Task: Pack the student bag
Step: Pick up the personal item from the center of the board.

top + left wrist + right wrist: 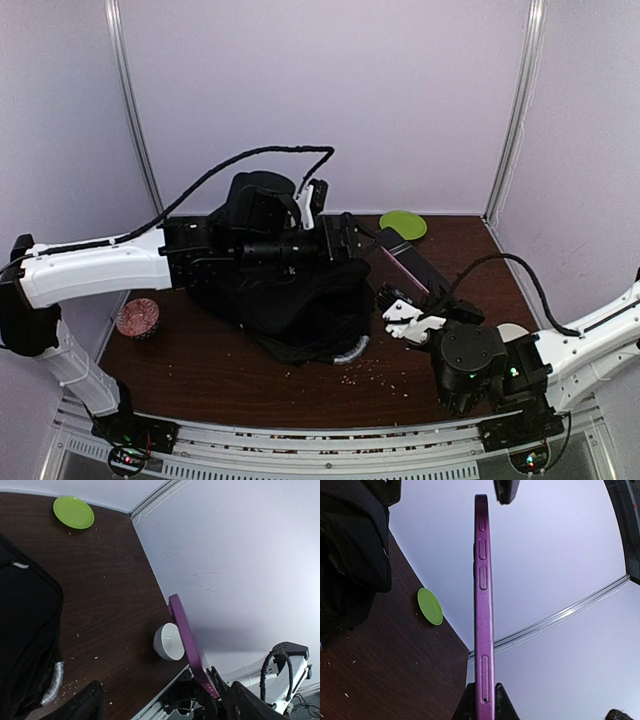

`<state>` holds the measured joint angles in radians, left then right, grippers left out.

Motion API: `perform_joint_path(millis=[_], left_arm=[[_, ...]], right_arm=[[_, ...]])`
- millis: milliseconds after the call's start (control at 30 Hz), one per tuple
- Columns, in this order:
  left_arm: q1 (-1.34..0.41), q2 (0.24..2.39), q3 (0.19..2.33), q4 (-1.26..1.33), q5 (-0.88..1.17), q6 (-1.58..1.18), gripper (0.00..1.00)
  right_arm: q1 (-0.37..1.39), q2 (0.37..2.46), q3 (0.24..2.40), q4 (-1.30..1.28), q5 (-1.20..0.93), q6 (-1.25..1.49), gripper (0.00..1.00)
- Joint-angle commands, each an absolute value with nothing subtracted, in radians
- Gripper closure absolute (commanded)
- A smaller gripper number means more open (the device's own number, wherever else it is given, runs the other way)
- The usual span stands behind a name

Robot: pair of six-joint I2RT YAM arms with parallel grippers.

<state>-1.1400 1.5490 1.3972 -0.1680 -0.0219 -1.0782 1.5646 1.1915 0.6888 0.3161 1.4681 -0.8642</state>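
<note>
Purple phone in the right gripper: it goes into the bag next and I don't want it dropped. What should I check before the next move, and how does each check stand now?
1. Grip: the right gripper is shut on the lower end of the purple phone. Ok.
2. Phone over the student bag: it hangs to the right of the bag, above the table. Not ok.
3. Bag mouth open: a silvery rim shows at its near edge, but the left arm hides the top. Cannot tell.
4. Left gripper holding the bag: its fingers are not readable. Cannot tell.
5. Way toward the bag: the green plate and white bowl lie off to the sides. Ok.
</note>
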Motion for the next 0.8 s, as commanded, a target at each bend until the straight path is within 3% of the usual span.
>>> perform_joint_path(millis=[0, 333, 767], left_arm=[[-1.144, 1.571, 1.432, -0.175, 0.016, -1.271, 0.14], [-1.144, 1.650, 1.547, -0.257, 0.027, -1.338, 0.20], [-1.144, 1.733, 1.623, -0.290, 0.066, -1.359, 0.47]], right_arm=[[1.566, 1.188, 0.671, 0.414, 1.562, -0.899, 1.00], [1.565, 1.216, 0.675, 0.444, 1.563, -0.910, 1.00], [1.565, 1.226, 0.683, 0.448, 1.567, -0.909, 1.00]])
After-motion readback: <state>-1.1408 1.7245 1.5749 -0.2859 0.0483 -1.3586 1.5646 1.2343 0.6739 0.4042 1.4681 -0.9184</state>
